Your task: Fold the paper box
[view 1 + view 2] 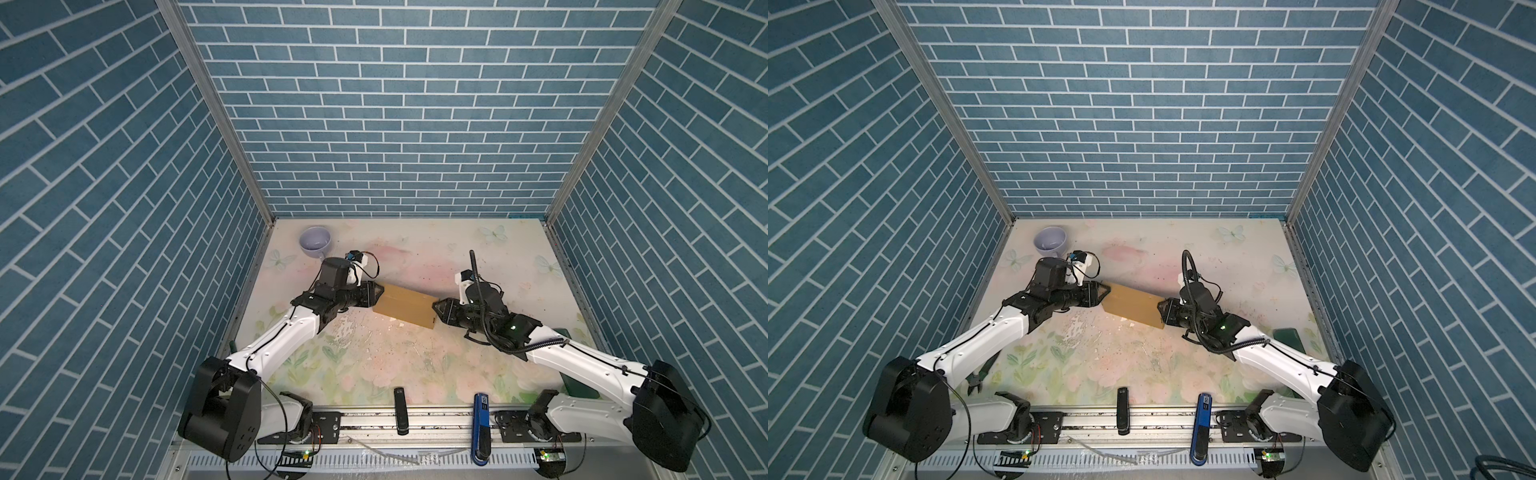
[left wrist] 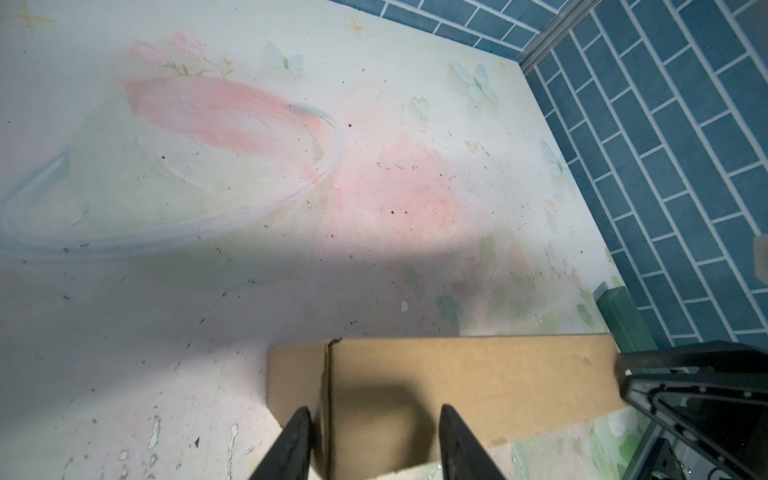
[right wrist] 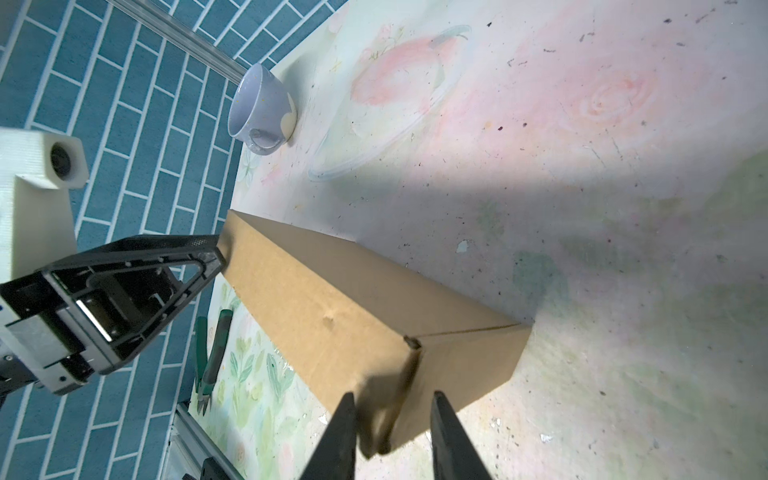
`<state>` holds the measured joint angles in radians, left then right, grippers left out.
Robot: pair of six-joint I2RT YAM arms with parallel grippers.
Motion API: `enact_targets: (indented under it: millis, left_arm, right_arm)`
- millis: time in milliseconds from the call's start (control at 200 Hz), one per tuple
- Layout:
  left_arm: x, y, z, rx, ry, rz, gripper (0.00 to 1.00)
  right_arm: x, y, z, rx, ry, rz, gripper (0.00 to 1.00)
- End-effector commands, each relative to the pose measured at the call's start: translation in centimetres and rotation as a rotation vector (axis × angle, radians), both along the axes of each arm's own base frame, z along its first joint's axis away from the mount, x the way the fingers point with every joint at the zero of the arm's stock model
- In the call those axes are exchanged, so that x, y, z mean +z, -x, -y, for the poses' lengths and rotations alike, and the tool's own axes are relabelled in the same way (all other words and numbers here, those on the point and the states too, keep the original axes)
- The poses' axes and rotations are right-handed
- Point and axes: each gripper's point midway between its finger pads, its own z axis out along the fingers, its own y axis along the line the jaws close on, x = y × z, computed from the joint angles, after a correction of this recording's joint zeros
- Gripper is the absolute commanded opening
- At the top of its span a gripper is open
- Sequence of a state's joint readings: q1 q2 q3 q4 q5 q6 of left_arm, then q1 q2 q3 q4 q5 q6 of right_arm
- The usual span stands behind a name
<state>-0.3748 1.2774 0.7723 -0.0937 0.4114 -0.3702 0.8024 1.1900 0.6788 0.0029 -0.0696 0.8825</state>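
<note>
The paper box is a closed tan cardboard block lying slantwise mid-table between both arms. My left gripper meets its far left end. In the left wrist view that gripper is open, fingertips over the end of the box beside a flap seam. My right gripper sits at the box's right end. In the right wrist view it is mostly closed and straddles the near corner of the box, where a blurred flap edge shows.
A lilac cup stands at the far left corner. Green-handled pliers lie near the left wall. A dark green block sits by the right wall. A black bar and a blue bar lie on the front rail.
</note>
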Motion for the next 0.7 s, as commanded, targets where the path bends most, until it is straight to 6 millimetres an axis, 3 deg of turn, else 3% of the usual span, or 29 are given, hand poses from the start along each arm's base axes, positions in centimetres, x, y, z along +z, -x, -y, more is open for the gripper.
enact_targets:
  millis: [0, 130, 145, 210, 395, 695]
  left_arm:
    - [-0.3, 1.2, 0.0, -0.009, 0.026, -0.014, 0.5]
    - [-0.5, 1.9, -0.2, -0.009, 0.036, -0.024, 0.5]
    - [-1.3, 2.4, -0.4, -0.008, 0.028, -0.044, 0.5]
    - [-1.6, 2.8, -0.4, -0.009, 0.031, -0.056, 0.5]
    - [-1.4, 3.4, -0.8, 0.005, 0.038, -0.056, 0.5]
    - [2.2, 4.3, -1.8, 0.031, 0.037, 0.007, 0.54]
  right_arm:
    - [-2.5, 0.8, 0.6, 0.04, 0.102, -0.052, 0.29]
    - [-2.6, 1.1, 0.4, 0.089, 0.134, -0.053, 0.27]
    - [-2.6, 1.2, 0.3, 0.096, 0.135, -0.054, 0.27]
    - [-2.6, 1.3, 0.1, 0.115, 0.141, -0.054, 0.27]
    - [-2.6, 1.5, 0.2, 0.128, 0.147, -0.052, 0.26]
    - [-3.1, 2.0, 0.4, 0.14, 0.147, -0.057, 0.25]
